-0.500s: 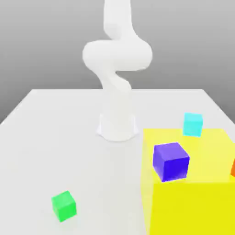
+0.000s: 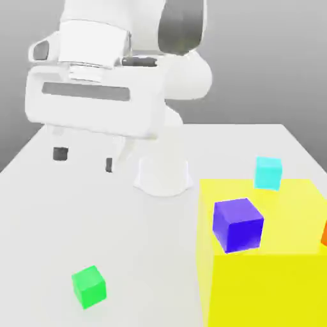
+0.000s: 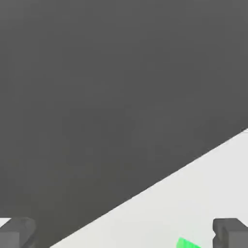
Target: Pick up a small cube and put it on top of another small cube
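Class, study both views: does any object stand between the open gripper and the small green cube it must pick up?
Nothing visible does. The gripper hangs open above the table, and the small green cube sits alone nearer the camera. The cyan cube, blue-purple cube and big yellow cube lie toward the exterior view's right.

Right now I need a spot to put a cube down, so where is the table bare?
Bare table lies between the green cube and the robot base. The exterior view's right is crowded by the big yellow cube, blue-purple cube and cyan cube.
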Robot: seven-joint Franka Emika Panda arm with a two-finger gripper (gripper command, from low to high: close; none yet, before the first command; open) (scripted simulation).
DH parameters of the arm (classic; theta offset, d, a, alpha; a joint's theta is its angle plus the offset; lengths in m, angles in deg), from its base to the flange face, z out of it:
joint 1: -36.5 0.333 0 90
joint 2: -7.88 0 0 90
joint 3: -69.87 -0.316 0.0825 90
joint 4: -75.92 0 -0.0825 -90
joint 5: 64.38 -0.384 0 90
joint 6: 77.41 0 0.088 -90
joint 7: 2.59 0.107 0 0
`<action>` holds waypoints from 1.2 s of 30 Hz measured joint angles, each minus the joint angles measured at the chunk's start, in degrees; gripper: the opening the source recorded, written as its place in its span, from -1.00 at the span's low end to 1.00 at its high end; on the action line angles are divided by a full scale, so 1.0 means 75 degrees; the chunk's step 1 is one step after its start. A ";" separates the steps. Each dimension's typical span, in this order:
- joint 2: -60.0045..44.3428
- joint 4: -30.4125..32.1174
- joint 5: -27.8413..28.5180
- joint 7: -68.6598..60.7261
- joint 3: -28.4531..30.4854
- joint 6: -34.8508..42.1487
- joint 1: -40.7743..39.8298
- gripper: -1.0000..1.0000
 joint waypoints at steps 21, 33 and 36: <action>-0.4189 0.0453 -0.0676 0.1173 0.0195 -0.2530 -0.0618 -1.00; -0.2325 -0.0549 -0.1089 0.0644 -0.0592 -0.0205 -0.0245 -1.00; -0.2168 -0.1376 -0.1145 0.0387 -0.1134 0.0720 0.0263 -1.00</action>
